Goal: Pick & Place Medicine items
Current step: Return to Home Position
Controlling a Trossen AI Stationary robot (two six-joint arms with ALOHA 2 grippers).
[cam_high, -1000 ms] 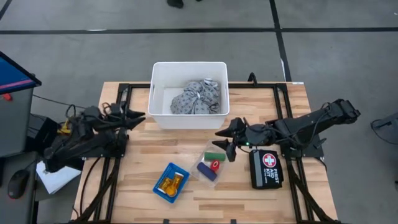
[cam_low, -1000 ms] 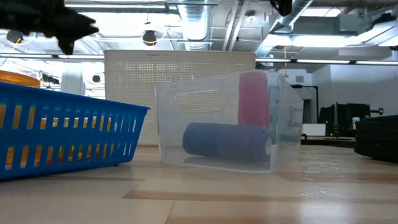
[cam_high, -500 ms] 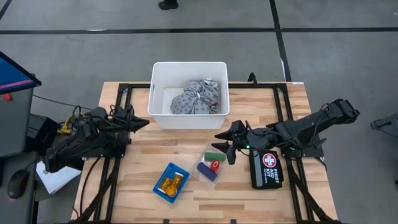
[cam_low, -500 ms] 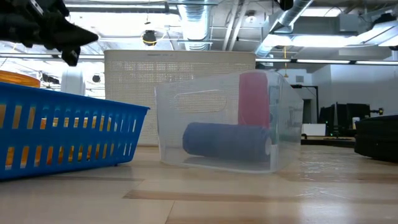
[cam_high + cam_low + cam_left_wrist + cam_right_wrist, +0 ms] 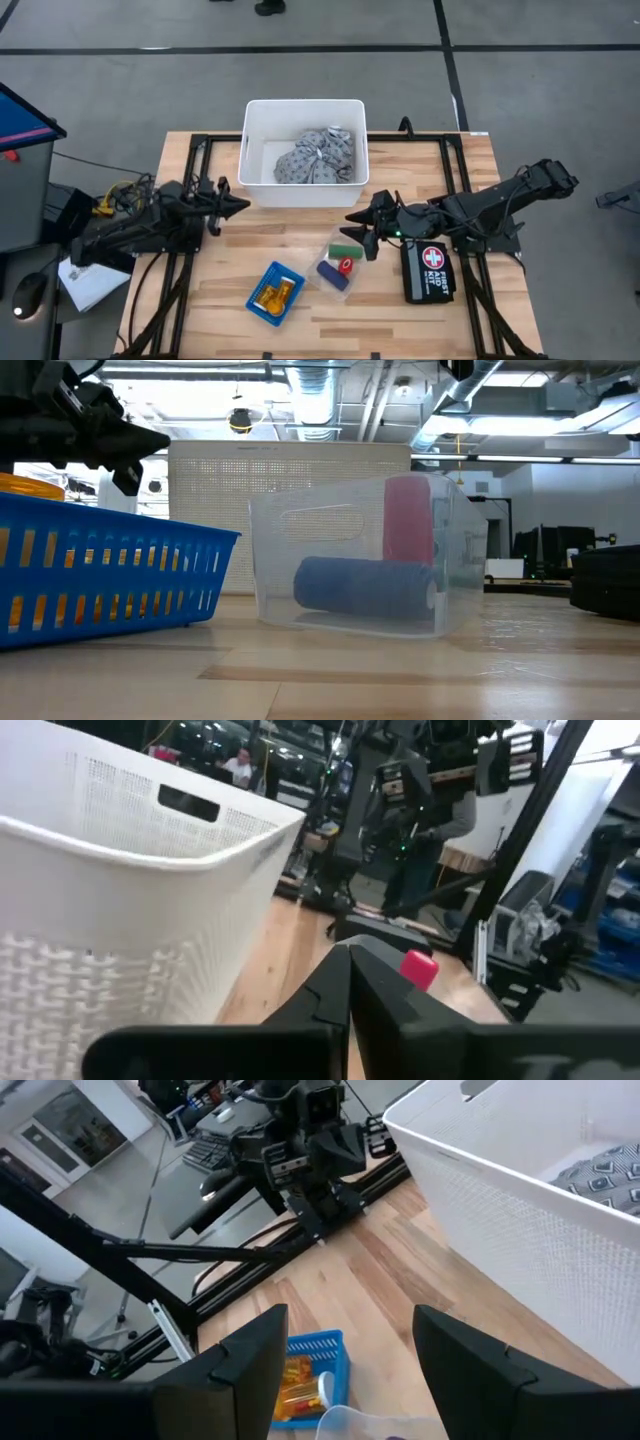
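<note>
Tabletop (image 5: 290,226) pale wood on black frame (image 5: 192,150), grey floor (image 5: 540,90) | left pincer (image 5: 240,203) closed | right pincer (image 5: 355,232) open

A light wooden slatted table (image 5: 230,245) bears a white rectangular plastic bin (image 5: 304,102) at its far edge; nearer, a small blue slotted plastic basket (image 5: 110,575); just beside it a clear plastic bin (image 5: 300,520); beyond that, a black zipped first-aid pouch (image 5: 430,272) with a red cross.

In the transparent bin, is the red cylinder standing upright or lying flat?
Upright. In the low view the red cylinder stands on end in the transparent bin, behind the blue cylinder, which lies flat.
</note>
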